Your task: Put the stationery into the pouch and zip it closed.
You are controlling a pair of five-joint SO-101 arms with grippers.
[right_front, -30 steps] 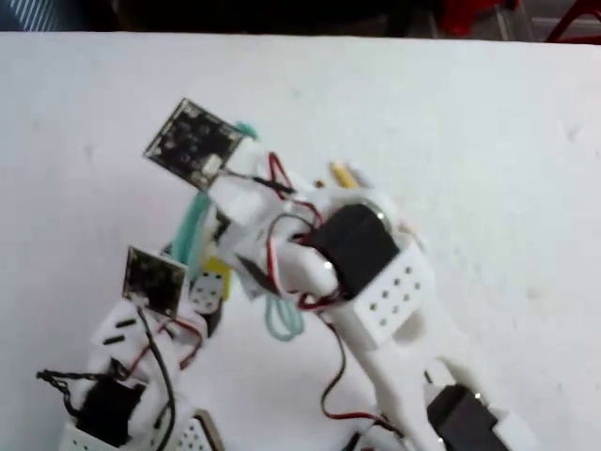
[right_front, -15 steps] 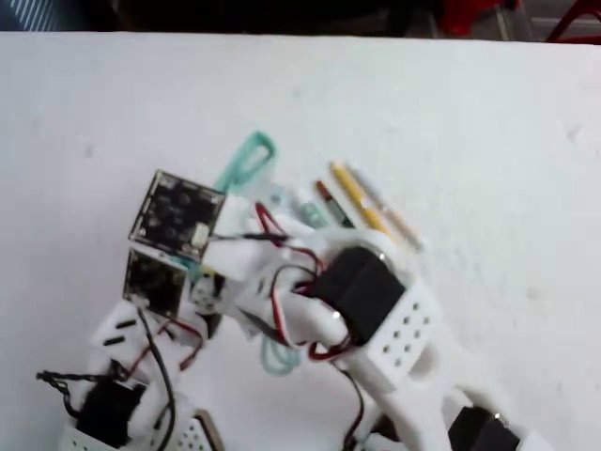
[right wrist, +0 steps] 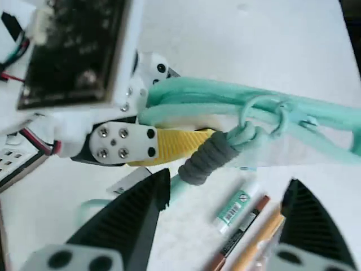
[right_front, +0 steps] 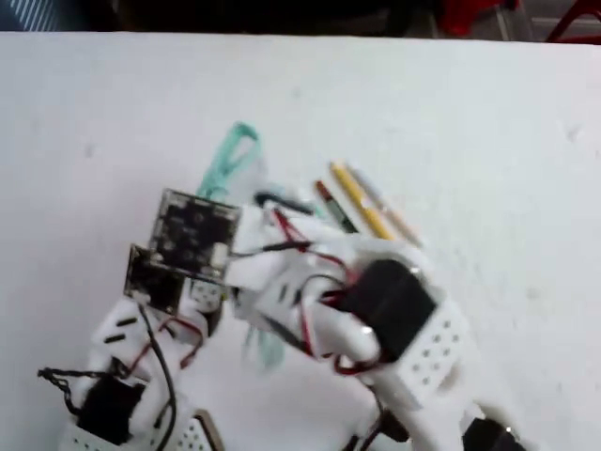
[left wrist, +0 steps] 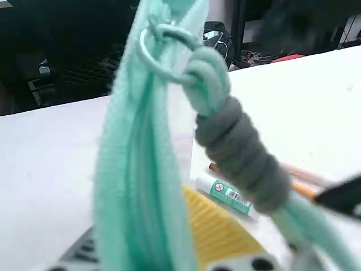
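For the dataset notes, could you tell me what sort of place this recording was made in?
Probably a robotics lab or workshop: a plain white table, arms with bare circuit boards and loose wires, and cables piled in the dark room behind.

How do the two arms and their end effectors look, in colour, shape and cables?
The left arm and the right arm are white plastic with black motors and red and black cables. Each wrist carries a square dark circuit board. The right end effector has black fingers; the left end effector has a white plate with screws and a yellow ribbed finger.
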